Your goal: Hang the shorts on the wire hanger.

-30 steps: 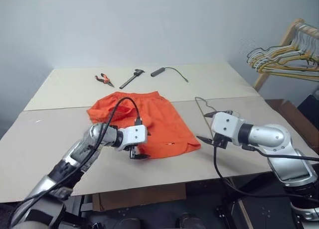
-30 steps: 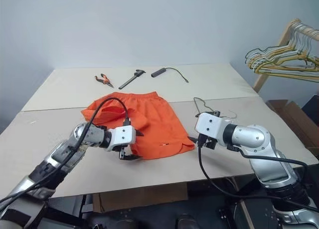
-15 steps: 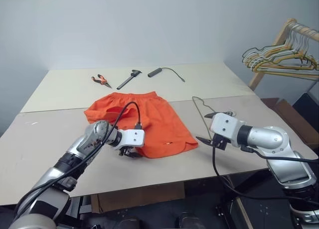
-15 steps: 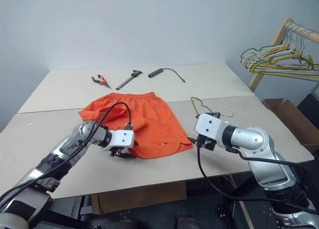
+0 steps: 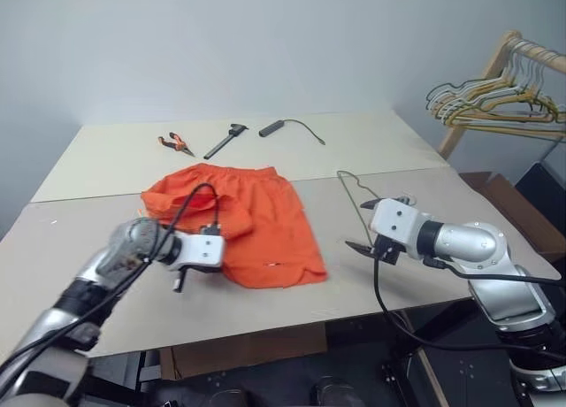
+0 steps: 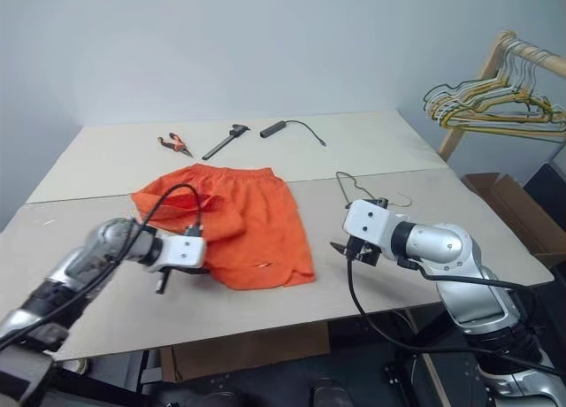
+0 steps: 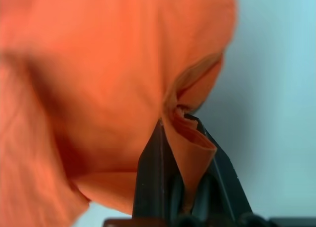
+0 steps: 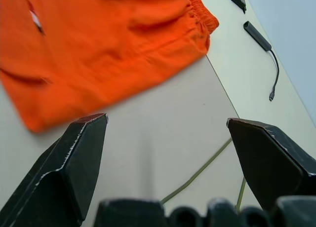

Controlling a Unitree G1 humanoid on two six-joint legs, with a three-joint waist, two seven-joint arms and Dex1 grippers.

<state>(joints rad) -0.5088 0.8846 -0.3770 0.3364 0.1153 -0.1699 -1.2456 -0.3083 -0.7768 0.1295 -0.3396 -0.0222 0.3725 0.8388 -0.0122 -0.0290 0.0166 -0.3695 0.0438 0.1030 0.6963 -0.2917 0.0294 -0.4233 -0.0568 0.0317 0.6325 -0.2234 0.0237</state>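
Left gripper (image 7: 186,180) now pinches the shorts (image 5: 250,221), dragging them away from the wire hanger (image 5: 351,201).
Right gripper (image 8: 168,163) waits spread wide, empty, beside that hanger; hanging is not yet begun.

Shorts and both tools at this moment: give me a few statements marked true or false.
1. The left tool is shut on a fold of the shorts. True.
2. The right tool grips the wire hanger. False: it is open and holds nothing; the hanger lies on the table.
3. The shorts already hang on the hanger. False: they lie on the table, beside it.
4. Pliers lie at the table's far side. True.
5. More hangers hang on a wooden rack at right. True.
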